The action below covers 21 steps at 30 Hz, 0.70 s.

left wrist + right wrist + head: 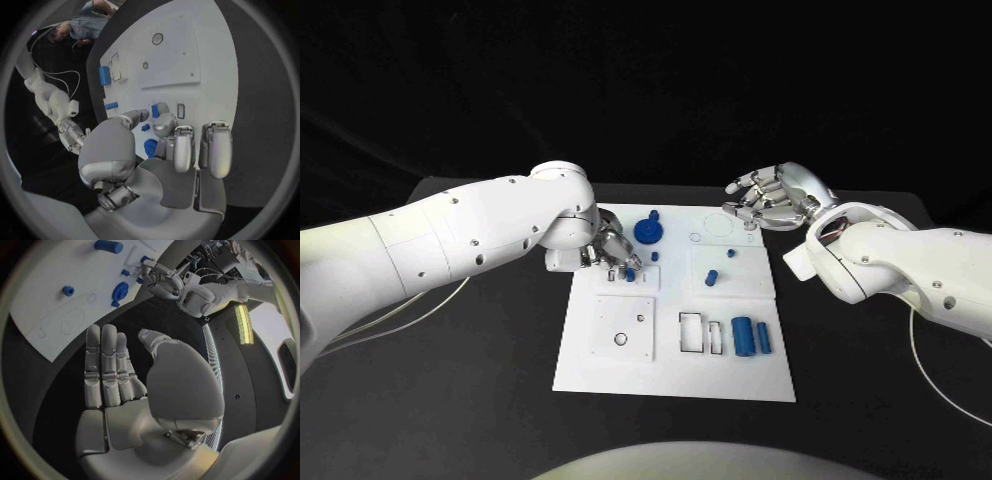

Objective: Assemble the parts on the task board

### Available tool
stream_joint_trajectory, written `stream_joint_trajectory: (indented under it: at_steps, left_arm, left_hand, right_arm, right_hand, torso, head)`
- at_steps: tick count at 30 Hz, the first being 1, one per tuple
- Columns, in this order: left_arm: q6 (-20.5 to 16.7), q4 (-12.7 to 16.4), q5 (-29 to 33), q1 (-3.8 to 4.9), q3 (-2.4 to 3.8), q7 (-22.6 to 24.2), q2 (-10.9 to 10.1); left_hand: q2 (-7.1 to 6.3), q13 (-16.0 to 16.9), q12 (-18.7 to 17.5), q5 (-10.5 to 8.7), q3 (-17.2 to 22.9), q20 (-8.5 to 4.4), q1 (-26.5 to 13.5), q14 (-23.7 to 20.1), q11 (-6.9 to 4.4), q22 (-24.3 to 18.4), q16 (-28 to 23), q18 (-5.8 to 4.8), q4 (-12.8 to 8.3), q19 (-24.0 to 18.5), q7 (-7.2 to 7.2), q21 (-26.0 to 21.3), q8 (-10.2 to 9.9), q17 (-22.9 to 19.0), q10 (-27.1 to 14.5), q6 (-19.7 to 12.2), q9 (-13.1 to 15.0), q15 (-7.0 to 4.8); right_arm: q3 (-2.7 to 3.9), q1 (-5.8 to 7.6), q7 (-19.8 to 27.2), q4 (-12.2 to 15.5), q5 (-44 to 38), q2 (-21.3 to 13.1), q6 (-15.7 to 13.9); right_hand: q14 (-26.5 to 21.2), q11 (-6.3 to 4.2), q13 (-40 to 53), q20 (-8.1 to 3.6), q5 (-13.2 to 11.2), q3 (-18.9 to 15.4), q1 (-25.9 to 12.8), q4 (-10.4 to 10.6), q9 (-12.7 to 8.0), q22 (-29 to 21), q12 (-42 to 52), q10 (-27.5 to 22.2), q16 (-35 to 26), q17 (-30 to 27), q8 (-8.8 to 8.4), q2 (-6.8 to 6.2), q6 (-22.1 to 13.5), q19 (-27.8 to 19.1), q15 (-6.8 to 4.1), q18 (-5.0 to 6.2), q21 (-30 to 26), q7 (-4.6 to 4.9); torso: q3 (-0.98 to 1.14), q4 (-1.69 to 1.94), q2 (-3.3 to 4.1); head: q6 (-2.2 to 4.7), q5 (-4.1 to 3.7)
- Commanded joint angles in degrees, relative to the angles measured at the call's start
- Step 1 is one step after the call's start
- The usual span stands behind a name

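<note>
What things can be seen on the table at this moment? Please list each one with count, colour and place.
task board: one, white, middle of the black table.
gear-shaped part: one, blue, far left area of the board, beside the left robot hand.
cylinders: two, blue, lying side by side at the near right of the board.
small parts: a few, blue, middle of the board; exact count unclear.
table: one, black, under the board.
left robot hand: one, silver, fingers down at the board's far left, touching small blue pieces there.
right robot hand: one, silver, raised beyond the board's far right corner, holding nothing.
</note>
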Motion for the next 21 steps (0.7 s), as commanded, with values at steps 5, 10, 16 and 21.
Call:
stream_joint_trajectory:
  at_steps: [5, 10, 16, 21]
  left_arm:
    - [-0.42, 0.13, -0.9, -0.19, -0.06, -0.09, -0.15]
    - [-1.0, 1.07, -0.97, -0.19, 0.17, -0.02, -0.8]
    - [-2.43, 3.66, -1.01, -0.09, 1.69, 0.2, -2.55]
    - [-3.37, 6.63, -1.0, 0.55, 3.1, 0.4, -4.74]
  left_hand:
    - [0.11, 0.03, 0.12, -0.41, -0.32, -0.14, -0.19, 6.07, 0.24, 12.21, 0.21, -0.62, 0.29, 3.45, -0.11, -0.29, -0.32, 15.08, 0.05, 0.52, 0.13, -0.3]
    - [0.11, 0.04, 0.14, -0.53, -0.4, -0.14, -0.06, 6.07, 0.23, 12.22, 0.21, -0.62, 0.31, 3.46, -0.15, -0.28, -0.29, 15.08, 0.06, 0.56, 0.16, -0.3]
    - [0.13, -0.62, -0.47, -0.08, -0.79, -0.13, 1.53, 6.07, 0.33, 11.93, 0.21, -0.51, 0.42, 3.18, 0.02, -0.64, -1.12, 15.08, -0.3, -0.44, 0.01, -0.26]
    - [-0.09, -1.13, -0.96, 0.07, -1.2, 0.0, 2.8, 6.07, 0.61, 11.47, 0.21, -0.33, 0.73, 2.74, 0.59, -1.22, -2.86, 15.08, -0.75, -1.8, -0.95, -0.06]
  right_arm:
    - [0.0, -0.07, 0.38, 0.05, -0.62, -0.01, 0.85]
    - [0.0, -0.1, 0.42, 0.0, -0.62, -0.02, 0.84]
    - [0.0, -0.18, 0.45, -0.27, -0.62, -0.07, 0.77]
    - [0.0, -0.26, 0.46, -0.62, -0.62, -0.08, 0.73]
  right_hand:
    - [0.13, 0.09, -0.09, 0.07, 0.08, -0.1, -0.62, -0.18, 0.02, -0.09, -0.29, -0.26, -0.39, 0.08, 0.19, -0.05, -0.21, 0.23, 0.46, 0.17, -0.35, 0.23]
    - [0.13, 0.09, -0.09, 0.07, 0.08, -0.1, -0.62, -0.18, 0.02, -0.09, -0.29, -0.26, -0.39, 0.08, 0.19, -0.05, -0.21, 0.23, 0.46, 0.17, -0.35, 0.23]
    - [0.13, 0.09, -0.09, 0.07, 0.08, -0.1, -0.62, -0.18, 0.02, -0.09, -0.29, -0.26, -0.39, 0.08, 0.19, -0.05, -0.21, 0.23, 0.46, 0.17, -0.35, 0.23]
    - [0.13, 0.09, -0.09, 0.07, 0.08, -0.1, -0.62, -0.18, 0.02, -0.09, -0.29, -0.26, -0.39, 0.08, 0.19, -0.05, -0.21, 0.23, 0.46, 0.17, -0.35, 0.23]
  torso:
    - [-0.01, -0.02, 0.01]
    - [-0.02, 0.04, -0.07]
    - [0.01, 0.18, -0.2]
    - [-0.04, 0.29, -0.38]
  head:
    - [0.06, -0.01]
    - [0.21, -0.02]
    - [0.44, 0.01]
    - [0.56, 0.05]
